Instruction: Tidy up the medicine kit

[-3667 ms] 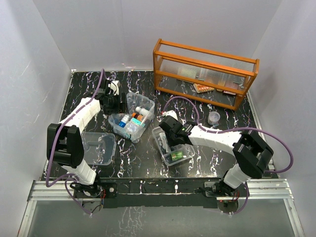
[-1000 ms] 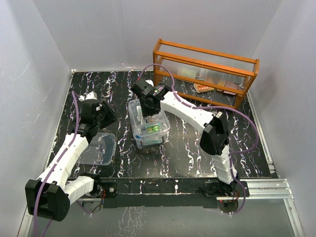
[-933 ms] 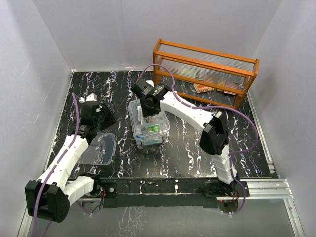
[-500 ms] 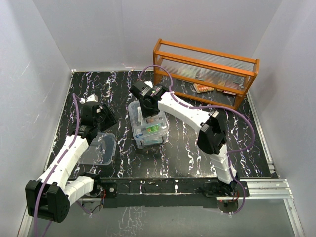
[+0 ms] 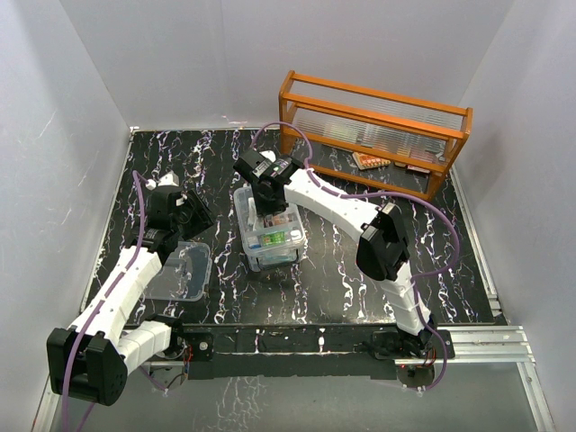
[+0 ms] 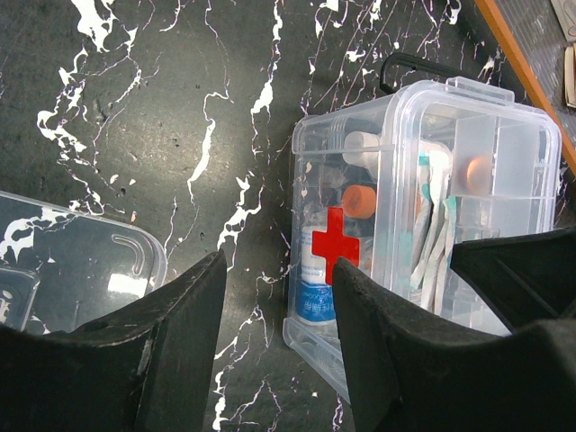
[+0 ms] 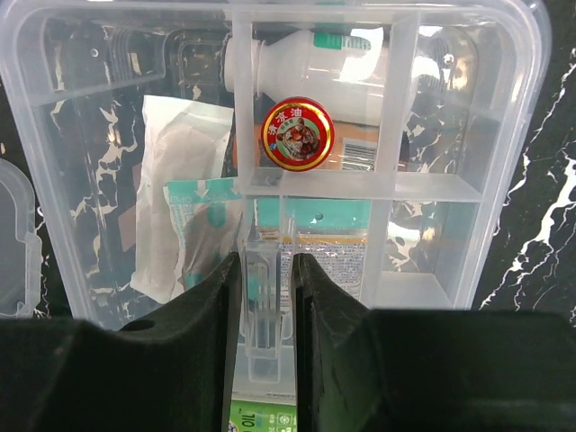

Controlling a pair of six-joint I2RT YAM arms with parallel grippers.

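Top view: the medicine kit [image 5: 273, 236] stands mid-worktop [image 5: 360, 270]. The right claw [image 5: 267, 200] is over it, and the left claw [image 5: 191, 211] is apart, near the lid [image 5: 175, 270].
Left wrist: left claw part-open, empty.
Right wrist: right claw narrow, pinching the divider tray [image 7: 432, 184] tab inside the kit.
Probable step: seating the tray. Next: release it squarely.

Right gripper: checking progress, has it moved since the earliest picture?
Yes. The right gripper went back-left, toward the orange rack, over the medicine kit, jaws on its insert tray.

Light: bright, even, overhead | shadows: faint | glare: white glints on medicine kit [image 6: 396, 225] plastic | blur: fingers [image 7: 135, 360] close to lens
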